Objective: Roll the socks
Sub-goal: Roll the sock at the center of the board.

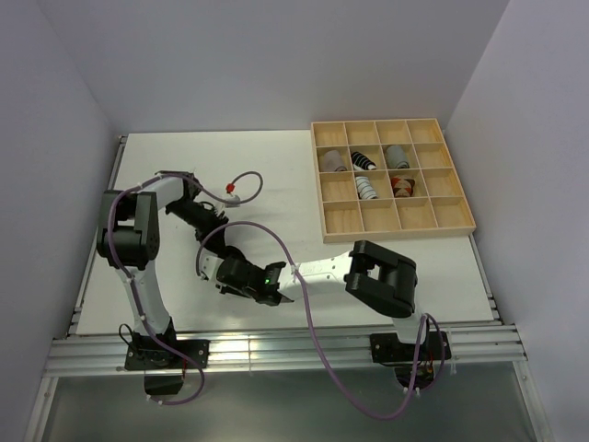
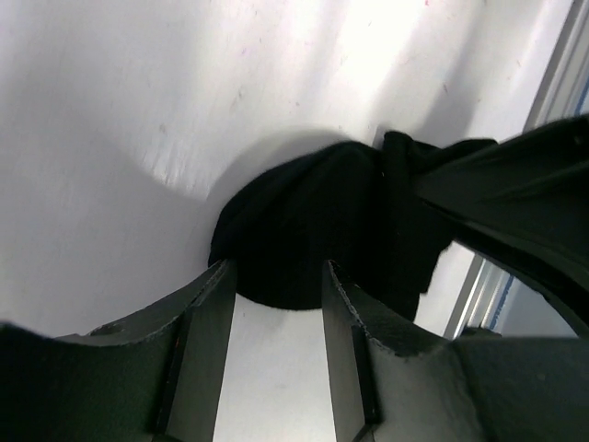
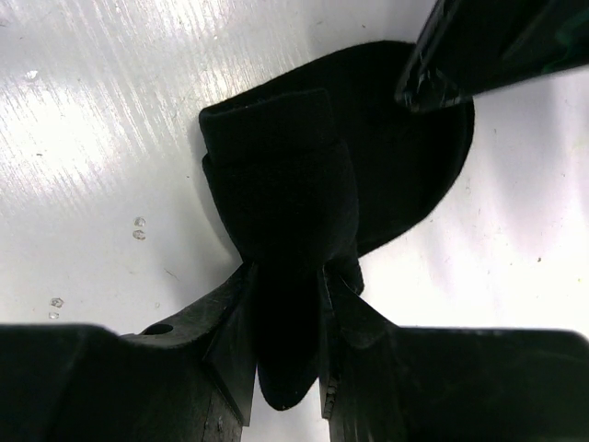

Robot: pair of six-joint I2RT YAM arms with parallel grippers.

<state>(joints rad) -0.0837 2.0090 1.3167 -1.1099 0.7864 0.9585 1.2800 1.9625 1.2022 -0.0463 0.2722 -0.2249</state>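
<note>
Right wrist: my right gripper (image 3: pixel 287 281) pinches the black sock (image 3: pixel 276 166) near the table's (image 1: pixel 230 157) front edge; my left gripper (image 2: pixel 276 308) is spread beside it.

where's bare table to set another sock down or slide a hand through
Bare table lies along the far edge, left of the wooden tray, and in the strip between the tray's front wall and the right arm. Crowded: near centre, where the left gripper and right gripper meet at the black sock.
</note>
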